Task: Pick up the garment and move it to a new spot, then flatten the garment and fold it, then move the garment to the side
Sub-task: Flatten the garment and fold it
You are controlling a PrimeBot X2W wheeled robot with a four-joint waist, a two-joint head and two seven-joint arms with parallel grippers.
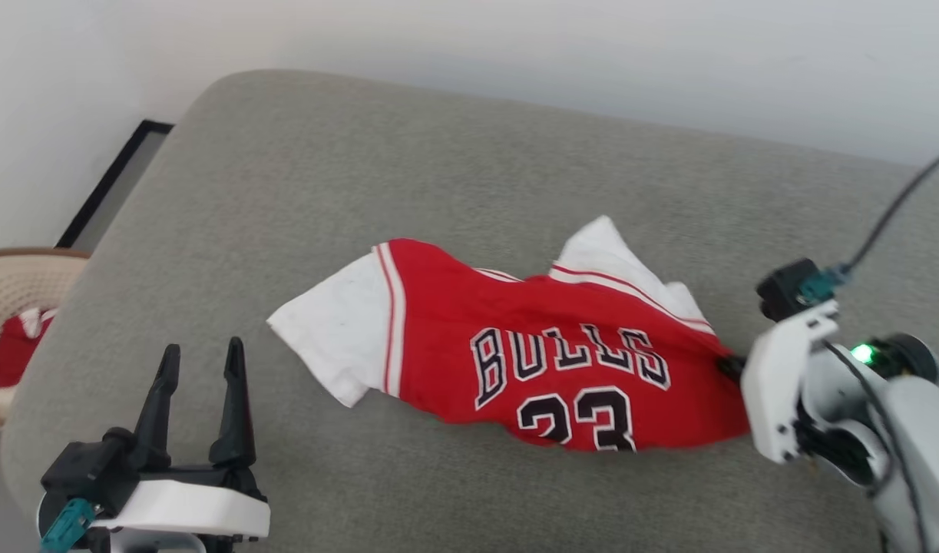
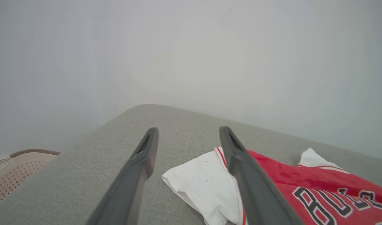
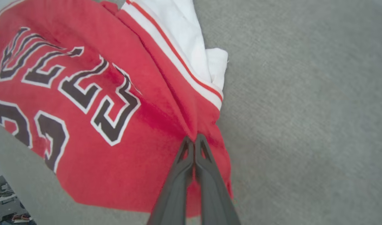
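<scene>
The garment (image 1: pixel 515 338) is a red jersey with white sleeves and black "BULLS 23" lettering, lying rumpled on the grey cushion (image 1: pixel 362 177). My right gripper (image 1: pixel 732 365) meets its right edge. In the right wrist view the two dark fingers (image 3: pixel 194 142) are pressed together on a pinched fold of the red cloth of the garment (image 3: pixel 94 93). My left gripper (image 1: pixel 202 361) stands open at the lower left, apart from the shirt. Its fingers (image 2: pixel 240 156) frame the white sleeve (image 2: pixel 203 184) in the left wrist view, with nothing between them.
A beige perforated basket (image 1: pixel 12 284) holding a small red-and-white cloth bundle (image 1: pixel 16 346) stands left of the cushion. A pale wall runs behind. A dark-framed panel (image 1: pixel 108 184) lies on the floor at the far left. A black cable (image 1: pixel 899 207) rises from my right wrist.
</scene>
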